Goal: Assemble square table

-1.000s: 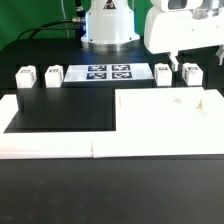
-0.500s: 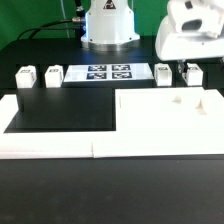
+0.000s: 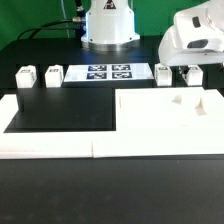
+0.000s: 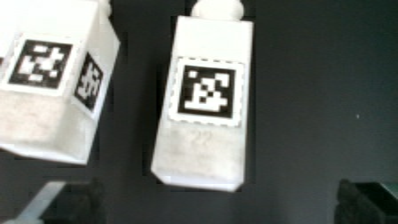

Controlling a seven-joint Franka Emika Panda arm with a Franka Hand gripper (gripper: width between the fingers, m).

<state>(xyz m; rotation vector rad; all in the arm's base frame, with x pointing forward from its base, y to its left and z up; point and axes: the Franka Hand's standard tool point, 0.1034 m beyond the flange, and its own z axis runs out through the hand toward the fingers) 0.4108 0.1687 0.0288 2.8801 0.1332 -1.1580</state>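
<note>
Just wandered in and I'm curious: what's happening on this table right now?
A robot arm is putting together a small white square table. At this moment it hovers with its fingers open above two legs at the exterior view's right, holding nothing. Two more legs lie at the left, and the tabletop lies flat in front with no legs attached yet.

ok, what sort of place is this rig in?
Probably a robotics lab bench: a black table, a fixed marker board, tagged white legs laid out in a row, and the arm base behind.
</note>
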